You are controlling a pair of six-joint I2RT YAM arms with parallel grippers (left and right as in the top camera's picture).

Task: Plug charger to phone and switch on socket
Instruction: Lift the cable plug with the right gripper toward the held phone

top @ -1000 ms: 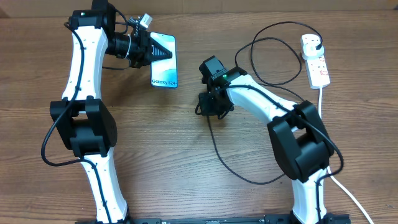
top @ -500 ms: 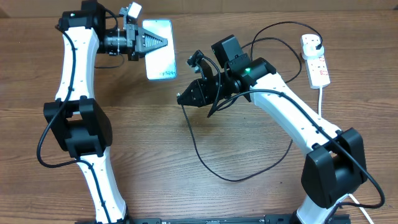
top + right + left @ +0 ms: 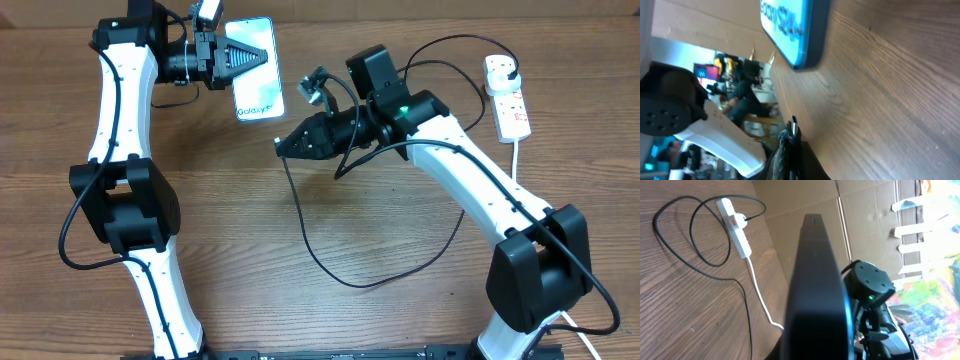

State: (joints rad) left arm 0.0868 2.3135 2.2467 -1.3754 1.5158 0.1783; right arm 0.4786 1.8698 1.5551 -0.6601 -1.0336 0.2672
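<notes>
The left tool [image 3: 262,57] is clamped tight on the phone [image 3: 258,100], its dark fingers lying across the upper half of the lit screen. The phone is tipped up near the far edge of the bench [image 3: 260,250]; its lower end is clear of the wood. In the left wrist view the phone [image 3: 815,290] shows edge-on as a dark slab filling the middle of the frame.

The right tool [image 3: 283,146] is pinched shut on the connector end of the charger [image 3: 358,286], with the small metal tip [image 3: 794,127] poking out between the fingers. From there the black cable hangs down, loops widely over the bench under the right arm and runs up to its white plug [image 3: 512,70], seated in the socket [image 3: 508,100] at the far right. The socket's thick white cord [image 3: 545,295] trails toward the near edge.

The tip sits just right of and below the phone's lower corner, aimed at it, not touching. Only bare wood lies between them in the right wrist view, where the phone [image 3: 790,30] fills the top.
</notes>
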